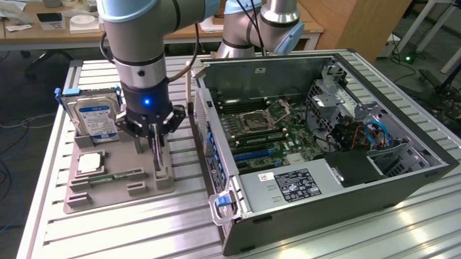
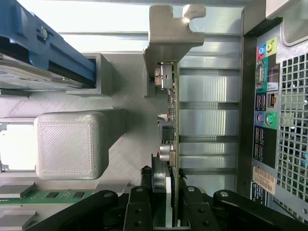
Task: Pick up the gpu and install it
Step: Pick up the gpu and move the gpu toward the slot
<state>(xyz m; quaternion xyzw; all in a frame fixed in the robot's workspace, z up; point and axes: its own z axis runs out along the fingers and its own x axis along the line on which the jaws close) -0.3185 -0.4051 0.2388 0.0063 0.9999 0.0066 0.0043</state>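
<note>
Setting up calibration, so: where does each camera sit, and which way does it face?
Exterior view: off the arm, high, looking down on the open computer case and parts holder; arm and gripper show.
Wrist view: on the wrist, looking along the fingers gripping the gpu.
Shared: gpu, hard drive, computer case.

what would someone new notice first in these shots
The big robot arm points straight down, its gripper closed on the gpu, which stands on edge at the grey holder on the exterior view's left. On that view's right lies the open computer case, its motherboard laid bare. A hard drive with a blue-white label stands upright in the holder beside the arm.
</note>
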